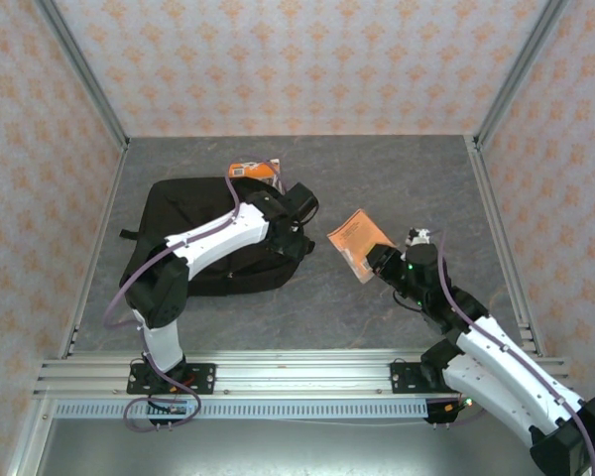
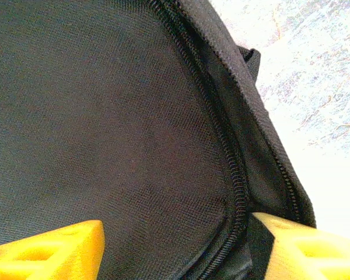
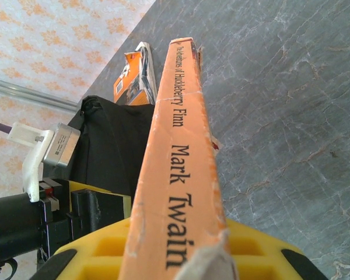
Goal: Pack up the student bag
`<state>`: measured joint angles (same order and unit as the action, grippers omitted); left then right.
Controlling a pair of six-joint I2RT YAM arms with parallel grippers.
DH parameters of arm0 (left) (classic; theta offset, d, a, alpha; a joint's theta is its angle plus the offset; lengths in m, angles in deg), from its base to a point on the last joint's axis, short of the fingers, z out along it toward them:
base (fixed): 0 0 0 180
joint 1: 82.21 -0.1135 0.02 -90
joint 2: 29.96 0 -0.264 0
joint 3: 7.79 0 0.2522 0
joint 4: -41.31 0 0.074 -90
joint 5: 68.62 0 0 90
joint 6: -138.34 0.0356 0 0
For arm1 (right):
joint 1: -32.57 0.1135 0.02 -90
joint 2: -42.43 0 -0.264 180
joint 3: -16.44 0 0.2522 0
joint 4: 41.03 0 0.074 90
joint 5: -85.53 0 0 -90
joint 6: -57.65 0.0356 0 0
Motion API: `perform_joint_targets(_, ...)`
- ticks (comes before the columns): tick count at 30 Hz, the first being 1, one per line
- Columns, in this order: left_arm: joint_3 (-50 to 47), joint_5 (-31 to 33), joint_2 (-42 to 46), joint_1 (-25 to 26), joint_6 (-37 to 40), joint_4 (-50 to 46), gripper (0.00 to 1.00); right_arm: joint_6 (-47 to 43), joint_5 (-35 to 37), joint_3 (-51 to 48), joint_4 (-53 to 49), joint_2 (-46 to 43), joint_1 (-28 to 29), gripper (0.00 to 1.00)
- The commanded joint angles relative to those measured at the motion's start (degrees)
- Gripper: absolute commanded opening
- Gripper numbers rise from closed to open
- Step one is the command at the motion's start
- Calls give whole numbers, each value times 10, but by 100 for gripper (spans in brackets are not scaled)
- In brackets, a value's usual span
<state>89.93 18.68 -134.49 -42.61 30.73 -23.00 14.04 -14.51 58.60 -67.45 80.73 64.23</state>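
Note:
The student bag (image 1: 178,203) is a large black backpack lying flat at the left middle of the table. My left gripper (image 1: 296,223) reaches over its right end. In the left wrist view the yellow fingers (image 2: 64,245) stand wide apart, open, over the bag's black fabric (image 2: 105,116) and its zipper (image 2: 230,157). My right gripper (image 1: 382,260) is shut on an orange paperback (image 1: 355,236) to the right of the bag. Its spine (image 3: 178,146) reads Mark Twain and runs out from between the yellow fingers (image 3: 93,256).
A second orange book (image 1: 250,171) lies against the far edge of the bag, also seen as an orange book (image 3: 133,79) in the right wrist view. Grey marbled table (image 1: 397,178) stretches behind and to the right. Patterned walls and metal rails enclose the table.

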Motion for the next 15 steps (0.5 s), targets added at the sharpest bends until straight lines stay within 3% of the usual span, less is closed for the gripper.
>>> perform_joint_targets(1,-11,1,-10,-2,24,-24,67,-10,-6,24,28,3,-5,0)
perform_joint_targets(5,-19,43,-25,-2,33,-33,66,-7,-12,26,34,10,-5,0)
perform_joint_targets(9,-10,94,-45,-2,40,-46,59,-4,-15,21,43,14,-5,0)
perform_joint_targets(11,-5,99,-45,-2,41,-47,50,-2,-17,19,46,17,-5,0)
perform_joint_targets(15,-1,89,-32,-1,38,-35,22,-1,-19,16,50,17,-5,0)
